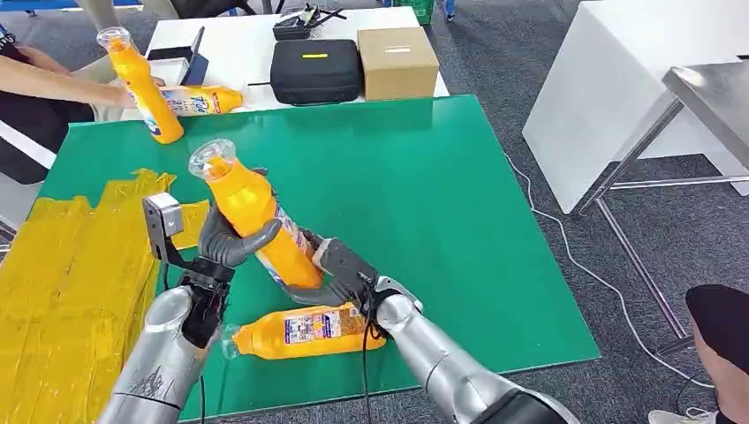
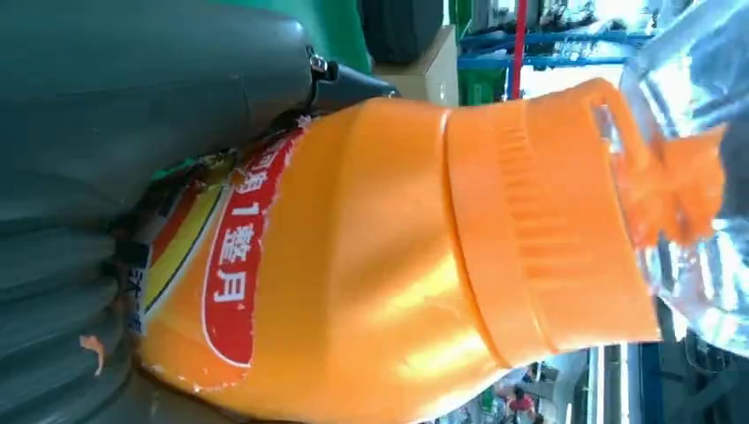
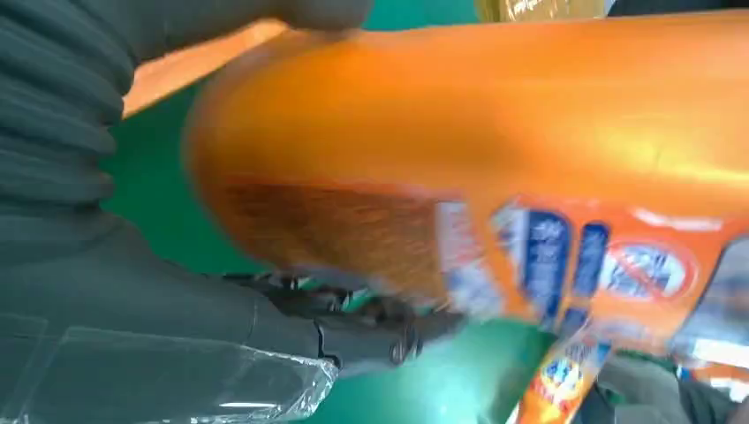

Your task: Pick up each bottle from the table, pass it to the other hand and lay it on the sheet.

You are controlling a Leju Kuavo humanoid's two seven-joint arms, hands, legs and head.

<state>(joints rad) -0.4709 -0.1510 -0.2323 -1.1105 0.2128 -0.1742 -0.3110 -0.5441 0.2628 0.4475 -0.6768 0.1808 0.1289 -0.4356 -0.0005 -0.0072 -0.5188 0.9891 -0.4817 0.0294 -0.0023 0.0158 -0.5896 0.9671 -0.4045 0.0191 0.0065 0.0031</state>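
Nearest you, an orange bottle lies on its side on the green tabletop, close to the front edge and just under both arms; it looks like the next pickup. Above it, the handover is under way: a second orange bottle stands tilted, clear cap up and leaning left, with the left robot hand wrapped around its middle and the right robot hand open at its base. Only the left holds it now; the right has opened to let go, so the left can carry. The yellow sheet lies to the left, touching the table's left edge, with open room for laying it down. At the far-left corner a person's hand rests by two more bottles; keep clear there.
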